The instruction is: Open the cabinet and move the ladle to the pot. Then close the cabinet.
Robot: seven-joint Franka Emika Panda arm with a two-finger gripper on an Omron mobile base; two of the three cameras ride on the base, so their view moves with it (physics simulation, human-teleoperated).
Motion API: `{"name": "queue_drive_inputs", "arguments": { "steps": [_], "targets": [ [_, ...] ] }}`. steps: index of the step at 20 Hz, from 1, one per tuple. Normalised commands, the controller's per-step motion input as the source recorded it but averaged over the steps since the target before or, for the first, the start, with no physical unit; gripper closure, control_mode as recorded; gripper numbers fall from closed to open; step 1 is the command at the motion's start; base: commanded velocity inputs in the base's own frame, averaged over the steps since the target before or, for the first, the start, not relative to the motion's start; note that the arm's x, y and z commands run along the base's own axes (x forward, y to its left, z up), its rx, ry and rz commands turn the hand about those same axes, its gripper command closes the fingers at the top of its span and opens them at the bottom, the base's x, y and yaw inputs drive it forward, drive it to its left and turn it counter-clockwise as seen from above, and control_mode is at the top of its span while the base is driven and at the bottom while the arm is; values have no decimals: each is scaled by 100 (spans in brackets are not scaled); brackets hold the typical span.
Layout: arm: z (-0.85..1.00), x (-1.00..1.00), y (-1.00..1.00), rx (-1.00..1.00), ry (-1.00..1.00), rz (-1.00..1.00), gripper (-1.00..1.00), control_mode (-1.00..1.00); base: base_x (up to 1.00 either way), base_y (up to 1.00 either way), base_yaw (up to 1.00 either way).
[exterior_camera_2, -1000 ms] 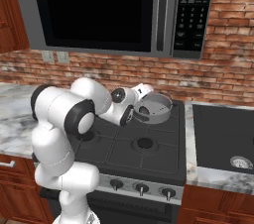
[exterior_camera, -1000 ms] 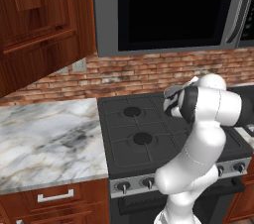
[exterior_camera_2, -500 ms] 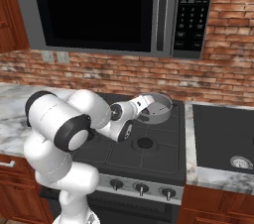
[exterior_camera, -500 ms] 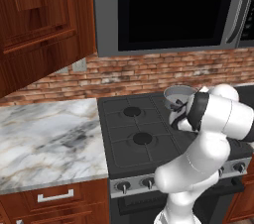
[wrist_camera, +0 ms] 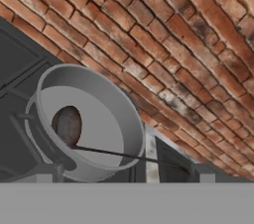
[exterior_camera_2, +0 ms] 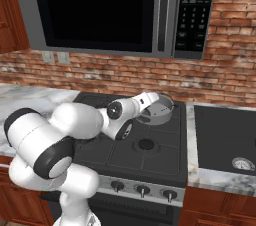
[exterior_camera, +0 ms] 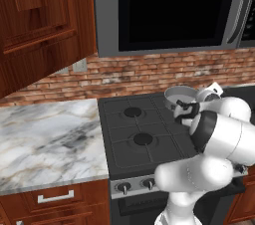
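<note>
The grey pot [wrist_camera: 94, 119] stands on the back right burner [exterior_camera: 179, 94] [exterior_camera_2: 160, 107]. The ladle [wrist_camera: 67, 126] lies in it, its dark bowl on the pot's floor. Its thin handle slants up over the rim toward one of my fingertips [wrist_camera: 198, 172]. My gripper [wrist_camera: 124, 176] is open, just short of the pot's rim, and holds nothing. In the base views the gripper [exterior_camera: 183, 110] [exterior_camera_2: 150, 101] points at the pot from the stove's middle. The cabinet [exterior_camera: 40, 20] hangs at the upper left; I cannot tell whether its doors are open.
A black microwave [exterior_camera: 174, 10] hangs over the dark stove [exterior_camera: 134, 134]. Brick wall [exterior_camera_2: 100, 77] runs behind. A marble counter [exterior_camera: 45, 139] lies left of the stove, and a dark sink panel [exterior_camera_2: 225, 135] lies right of it. My arm's bulky elbow [exterior_camera: 224, 134] hangs over the stove's front.
The arm's elbow has swung lower and toward the stove's front. The hand has stayed at the pot with its jaws wide. The pot has not moved.
</note>
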Motion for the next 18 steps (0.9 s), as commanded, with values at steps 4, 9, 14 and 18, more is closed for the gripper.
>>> {"name": "queue_drive_inputs", "arguments": {
  "steps": [4, 9, 14, 18],
  "targets": [
    [60, -37, 0, 4, 8, -7, -100, -100, 0, 0, 0],
    [37, -53, 0, 3, 4, -5, -100, -100, 0, 0, 0],
    [5, -78, 0, 0, -1, -1, -100, -100, 0, 0, 0],
    [2, -95, 0, 0, -5, 0, -100, -100, 0, 0, 0]
  ]
}}
